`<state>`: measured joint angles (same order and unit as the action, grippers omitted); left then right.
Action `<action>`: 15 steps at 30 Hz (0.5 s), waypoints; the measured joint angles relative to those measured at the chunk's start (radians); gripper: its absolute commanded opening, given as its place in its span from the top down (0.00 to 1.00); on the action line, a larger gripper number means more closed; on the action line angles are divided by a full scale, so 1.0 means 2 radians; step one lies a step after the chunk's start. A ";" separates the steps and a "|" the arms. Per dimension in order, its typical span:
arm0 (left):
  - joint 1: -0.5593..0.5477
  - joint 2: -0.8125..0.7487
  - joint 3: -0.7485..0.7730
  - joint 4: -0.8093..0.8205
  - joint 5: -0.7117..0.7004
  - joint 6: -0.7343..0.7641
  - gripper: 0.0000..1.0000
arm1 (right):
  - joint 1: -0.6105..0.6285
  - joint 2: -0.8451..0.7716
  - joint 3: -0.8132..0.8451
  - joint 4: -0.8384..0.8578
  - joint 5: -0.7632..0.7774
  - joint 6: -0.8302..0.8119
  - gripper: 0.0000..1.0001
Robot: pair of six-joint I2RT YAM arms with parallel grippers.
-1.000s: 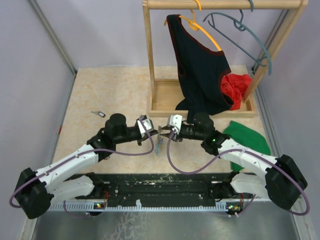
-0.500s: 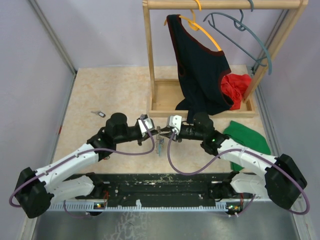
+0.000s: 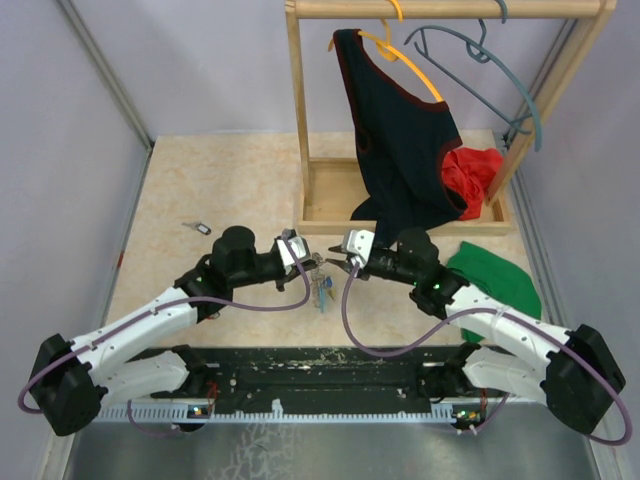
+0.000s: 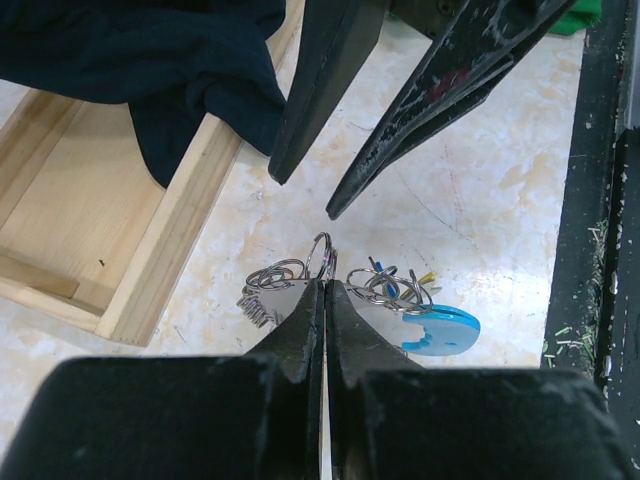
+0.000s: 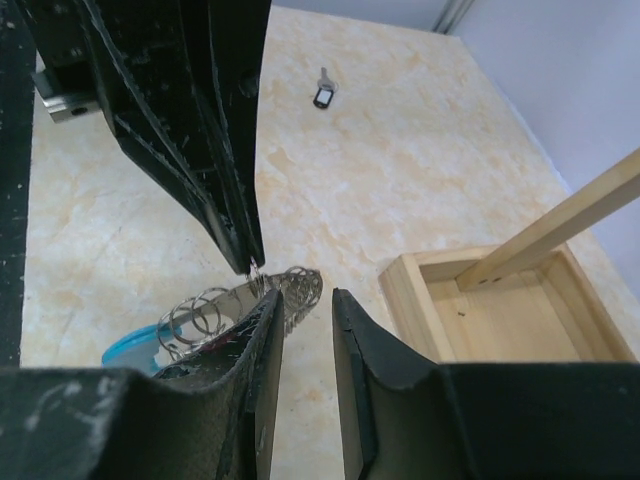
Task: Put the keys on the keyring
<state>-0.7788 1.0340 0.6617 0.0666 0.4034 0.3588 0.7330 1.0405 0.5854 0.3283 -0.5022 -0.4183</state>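
Keyring [image 4: 385, 285] of thin grey coiled wire, probably light and springy: left gripper [image 4: 325, 287] clamps it, right gripper [image 5: 305, 300] gapes; hold at flat grey section [image 4: 440, 335].

A: Any words or nos. to read?
B: Nope, none in any view.
A: Not on the keyring [image 4: 440, 332]?
B: Its blue bit is plain, no print I can see.
A: And the lone key [image 5: 323, 96], well apart from the keyring?
B: Too small to tell, tbh.
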 measured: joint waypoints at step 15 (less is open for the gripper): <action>0.000 0.000 0.000 0.000 0.000 0.000 1.00 | 0.000 0.037 -0.008 -0.031 0.012 -0.017 0.69</action>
<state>-0.7792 1.0340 0.6617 0.0666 0.4034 0.3592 0.7330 1.1152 0.5694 0.2672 -0.4774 -0.4526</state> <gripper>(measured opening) 0.007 0.314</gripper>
